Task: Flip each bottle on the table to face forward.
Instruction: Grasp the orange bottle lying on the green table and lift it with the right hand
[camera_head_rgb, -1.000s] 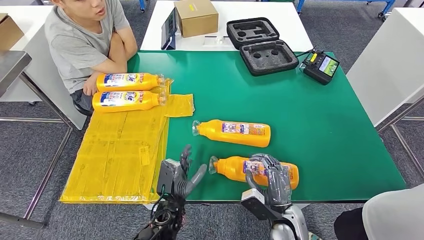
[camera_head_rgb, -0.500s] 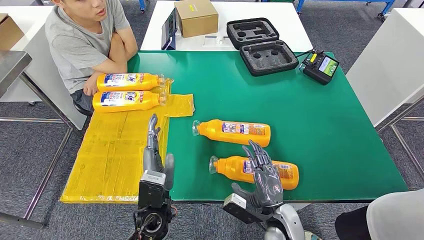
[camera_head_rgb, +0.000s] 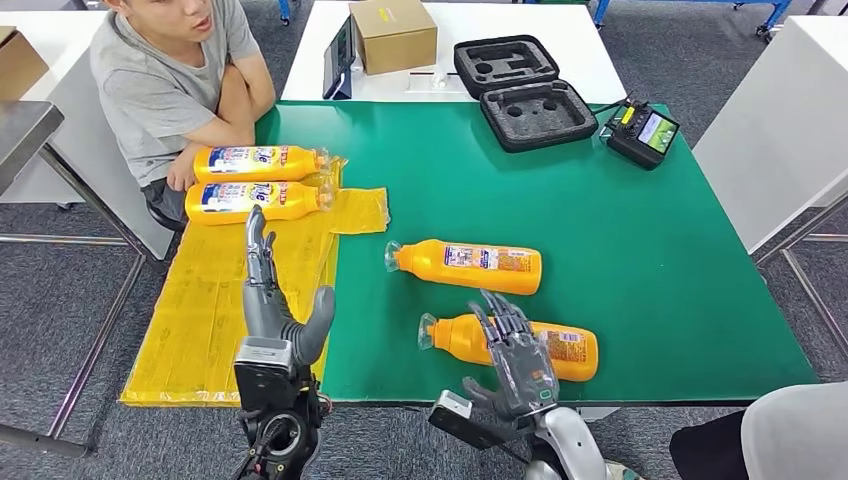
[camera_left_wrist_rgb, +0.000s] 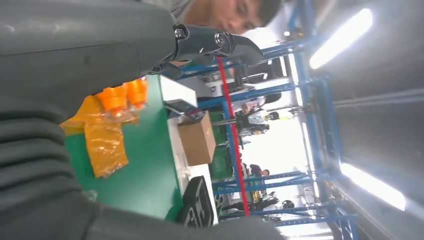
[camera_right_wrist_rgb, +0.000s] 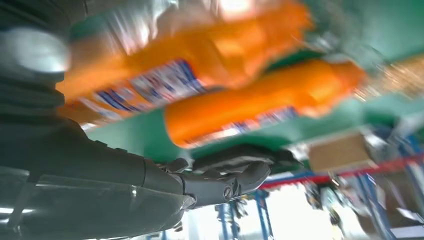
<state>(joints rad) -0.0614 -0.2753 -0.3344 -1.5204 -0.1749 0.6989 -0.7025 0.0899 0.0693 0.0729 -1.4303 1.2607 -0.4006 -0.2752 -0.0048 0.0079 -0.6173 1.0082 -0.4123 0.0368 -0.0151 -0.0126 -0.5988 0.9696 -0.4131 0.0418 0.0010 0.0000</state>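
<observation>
The right hand (camera_head_rgb: 517, 355) covers the middle of the near bottle (camera_head_rgb: 565, 348) in the head view, hiding part of its label. In the right wrist view both bottles smear into orange blur; the near one (camera_right_wrist_rgb: 165, 70) has unreadable print, and the far bottle (camera_right_wrist_rgb: 260, 100) fares no better. The left hand (camera_head_rgb: 272, 300) stands over the yellow sheet (camera_head_rgb: 200, 310) and hides a strip of it. In the left wrist view its grey cover blocks most of the counter (camera_left_wrist_rgb: 145, 165), and just the caps of the two back bottles (camera_left_wrist_rgb: 122, 96) peek out. The person (camera_head_rgb: 170, 80) is cut off by the top edge. The cardboard box (camera_right_wrist_rgb: 340, 152) is clearly outlined.
</observation>
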